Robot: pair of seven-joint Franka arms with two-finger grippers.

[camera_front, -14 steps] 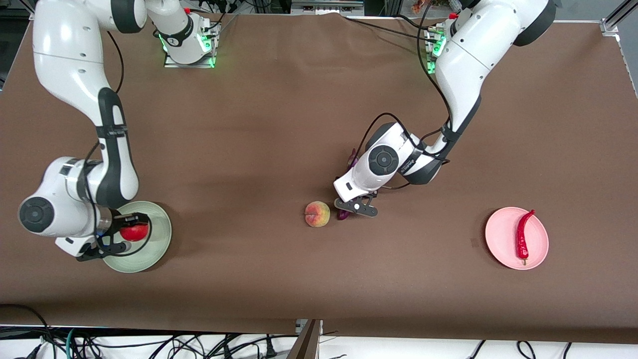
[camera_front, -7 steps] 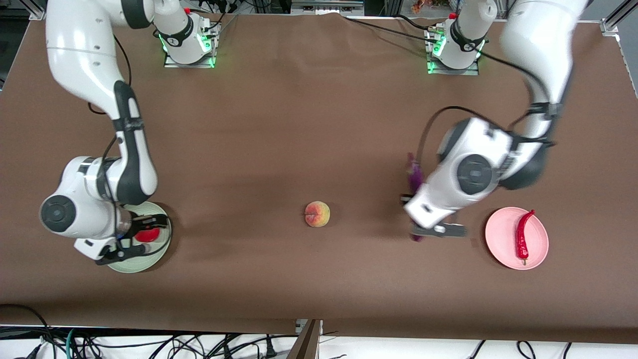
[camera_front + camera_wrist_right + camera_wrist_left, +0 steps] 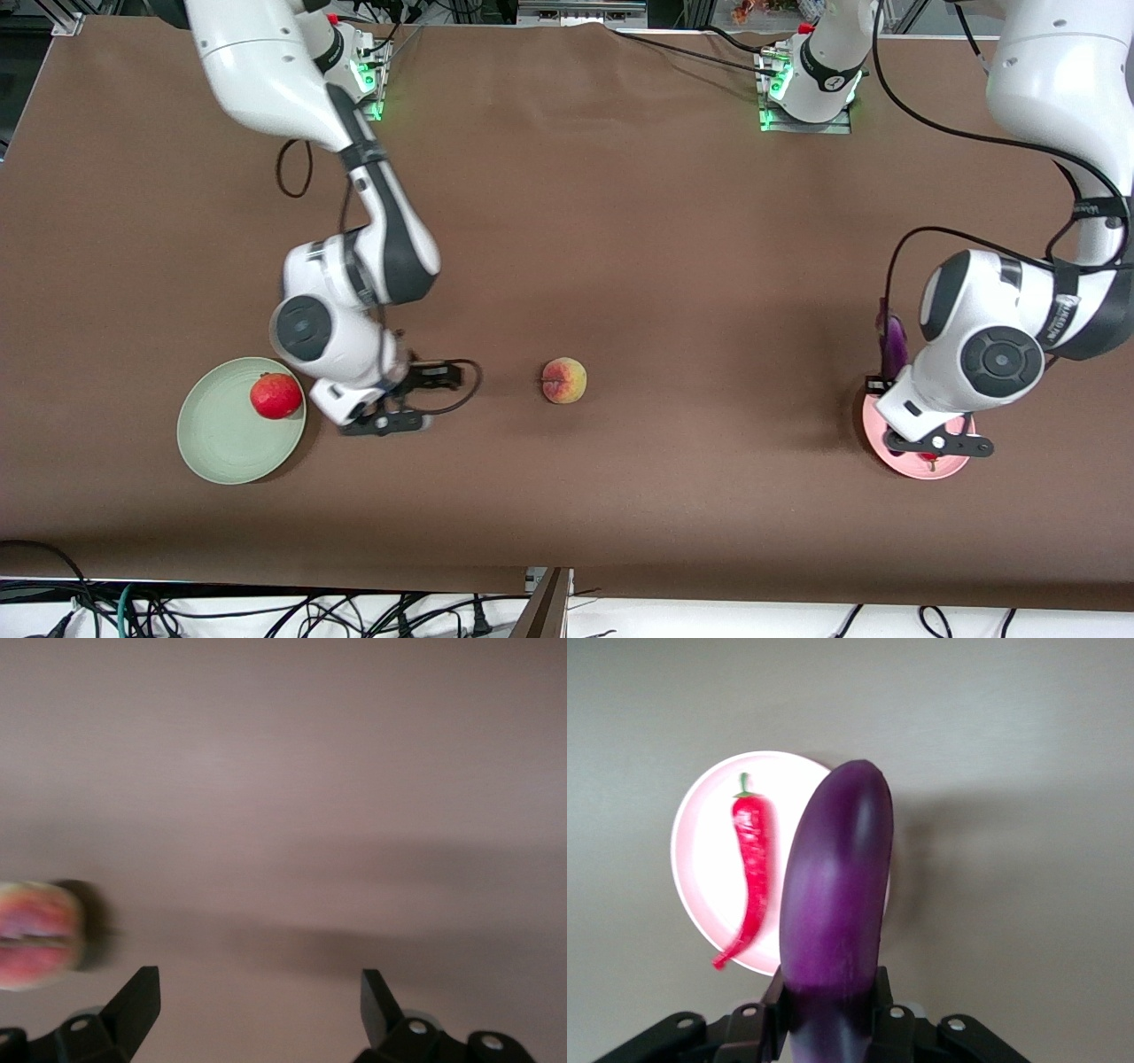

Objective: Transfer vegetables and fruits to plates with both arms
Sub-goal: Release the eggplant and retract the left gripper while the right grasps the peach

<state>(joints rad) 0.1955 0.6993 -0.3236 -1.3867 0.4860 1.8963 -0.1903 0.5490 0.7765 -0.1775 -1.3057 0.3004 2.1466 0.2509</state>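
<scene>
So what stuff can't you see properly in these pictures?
- Front view: the left gripper and wrist cover most of the round pale pink plate and nearly all of the curved red chili pepper.
- Left wrist view: the long glossy purple eggplant hides part of that plate, and the frame edge cuts off its held end.
- Right wrist view: the yellow-pink peach is blurred and cut off at the edge.

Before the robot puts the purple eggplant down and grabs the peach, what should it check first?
1. Left gripper shut on eggplant: ok.
2. Eggplant over pink plate: ok.
3. Room on the plate beside the chili: ok.
4. Right gripper open and empty: ok.
5. Right gripper over peach: not ok, it hangs over bare table between peach and green plate.
6. Pomegranate on green plate: ok.
</scene>
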